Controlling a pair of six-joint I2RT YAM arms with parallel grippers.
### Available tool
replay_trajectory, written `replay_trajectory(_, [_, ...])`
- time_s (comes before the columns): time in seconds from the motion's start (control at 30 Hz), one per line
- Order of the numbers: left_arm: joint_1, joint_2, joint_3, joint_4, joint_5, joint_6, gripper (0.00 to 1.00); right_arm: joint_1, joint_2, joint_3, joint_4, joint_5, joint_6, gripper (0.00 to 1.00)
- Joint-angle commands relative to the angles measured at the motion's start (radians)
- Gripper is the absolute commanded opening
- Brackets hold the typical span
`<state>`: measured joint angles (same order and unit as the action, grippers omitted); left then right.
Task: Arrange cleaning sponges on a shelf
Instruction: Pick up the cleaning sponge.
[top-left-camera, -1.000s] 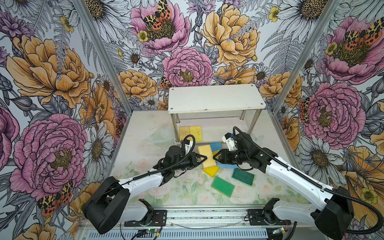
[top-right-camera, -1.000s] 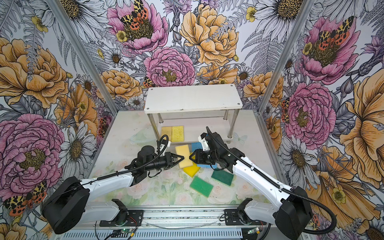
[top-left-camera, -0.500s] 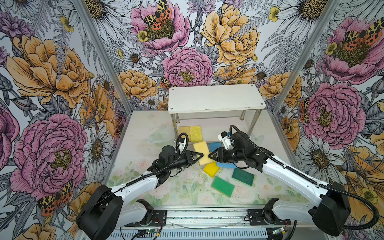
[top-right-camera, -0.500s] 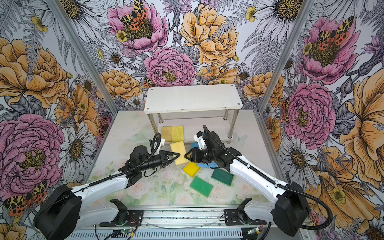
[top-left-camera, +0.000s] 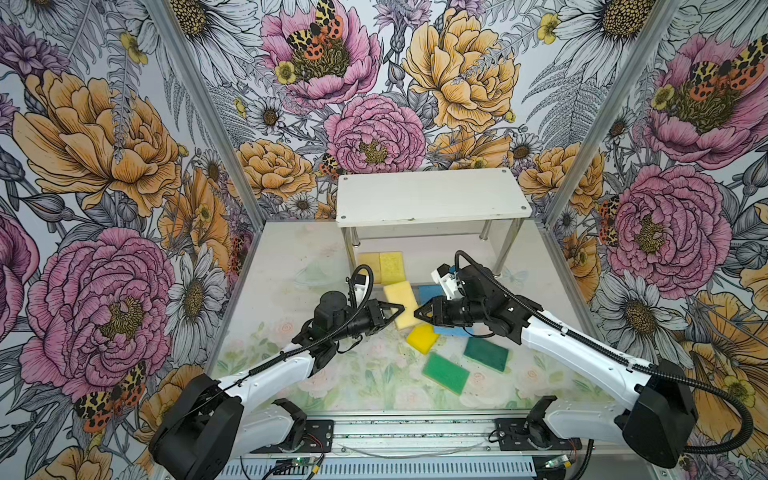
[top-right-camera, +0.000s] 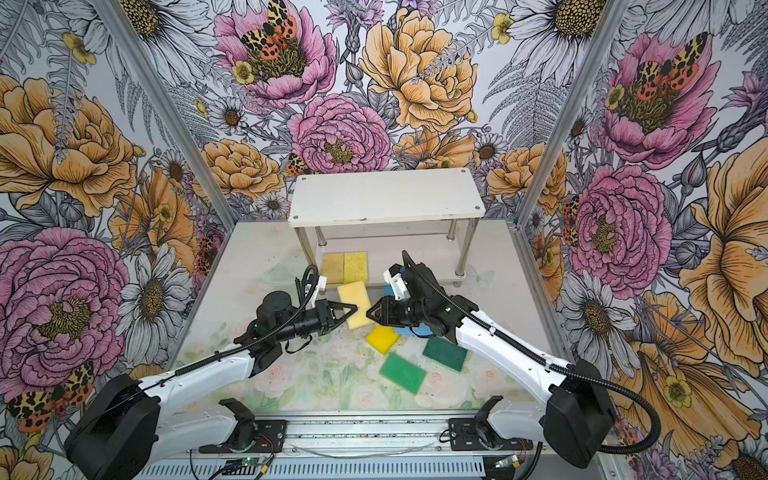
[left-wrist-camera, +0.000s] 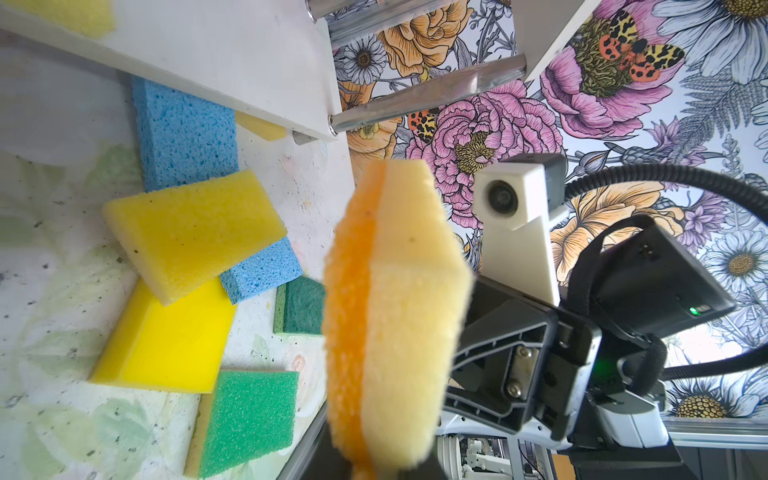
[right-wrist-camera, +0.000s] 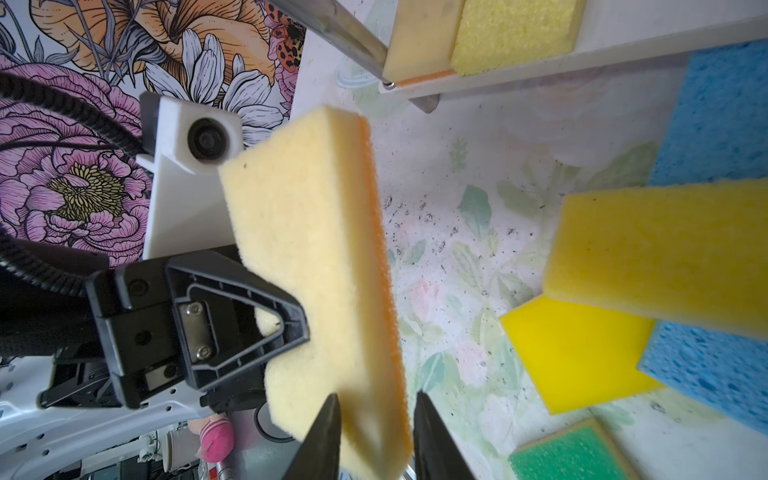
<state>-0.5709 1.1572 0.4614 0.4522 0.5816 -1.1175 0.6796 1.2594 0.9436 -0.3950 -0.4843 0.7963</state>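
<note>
1. Gripping the middle of one long side of the held sponge (top-left-camera: 397, 295) (left-wrist-camera: 407, 311), the left gripper (top-left-camera: 399, 309) is pinched shut on it, one finger bearing on the pale face; the orange scrub layer faces away from that finger; the sponge hangs clear of the table (top-left-camera: 291, 266), in front of the shelf (top-left-camera: 432, 195).
2. The right gripper (top-left-camera: 417, 311) meets the left gripper tip to tip; its fingers (right-wrist-camera: 322, 444) straddle one end of the held sponge; whether they press on it cannot be told.
3. A tan sponge (top-left-camera: 370, 266) and a yellow porous sponge (top-left-camera: 392, 266) lie flat and touching on the shelf's lower board, at its left end.
4. Below the grippers, a yellow foam sponge (left-wrist-camera: 191, 232) rests tilted across a bright yellow sponge (top-left-camera: 422, 338) and a blue sponge (left-wrist-camera: 259, 270); a second blue sponge (top-left-camera: 430, 291) lies against the lower board's front edge.
5. Two green-topped sponges (top-left-camera: 445, 372) (top-left-camera: 486, 353) lie flat on the table nearer the robot base, apart from each other.
</note>
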Motion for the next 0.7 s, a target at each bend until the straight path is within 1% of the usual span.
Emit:
replay_trajectory(0.0, [0.011, -0.021, -0.017, 0.013, 0.014, 0.0, 0.14, 0.014, 0.009, -0.005, 0.033, -0.009, 0.007, 0.29])
replay_trajectory(0.1, [0.011, -0.022, -0.017, 0.014, 0.013, -0.002, 0.14, 0.02, 0.016, -0.006, 0.039, -0.009, 0.012, 0.24])
replay_trajectory(0.33, [0.011, -0.03, -0.026, 0.011, 0.012, -0.006, 0.14, 0.023, 0.018, -0.007, 0.05, -0.002, 0.014, 0.02])
replay_trajectory(0.37, [0.01, -0.031, -0.027, 0.011, 0.011, -0.005, 0.15, 0.023, 0.018, -0.008, 0.049, 0.001, 0.016, 0.0])
replay_trajectory(0.4, [0.011, -0.029, -0.026, 0.011, 0.013, -0.005, 0.17, 0.023, 0.016, -0.008, 0.049, 0.004, 0.018, 0.0])
replay_trajectory(0.5, [0.012, -0.026, -0.026, 0.006, 0.014, -0.004, 0.28, 0.023, 0.014, -0.008, 0.05, 0.023, 0.027, 0.0])
replay_trajectory(0.53, [0.016, -0.026, -0.025, -0.001, 0.016, -0.002, 0.35, 0.023, 0.015, -0.006, 0.05, 0.03, 0.03, 0.0])
replay_trajectory(0.57, [0.021, -0.027, -0.023, -0.01, 0.017, 0.001, 0.46, 0.023, 0.015, -0.004, 0.051, 0.038, 0.032, 0.0])
replay_trajectory(0.6, [0.028, -0.029, -0.021, -0.02, 0.018, 0.001, 0.55, 0.022, 0.016, 0.001, 0.049, 0.046, 0.034, 0.0])
replay_trajectory(0.63, [0.038, -0.033, -0.021, -0.03, 0.021, 0.001, 0.61, 0.02, 0.017, 0.007, 0.05, 0.057, 0.034, 0.0])
replay_trajectory(0.67, [0.049, -0.041, -0.019, -0.047, 0.023, 0.002, 0.65, 0.016, 0.022, 0.014, 0.05, 0.061, 0.038, 0.0])
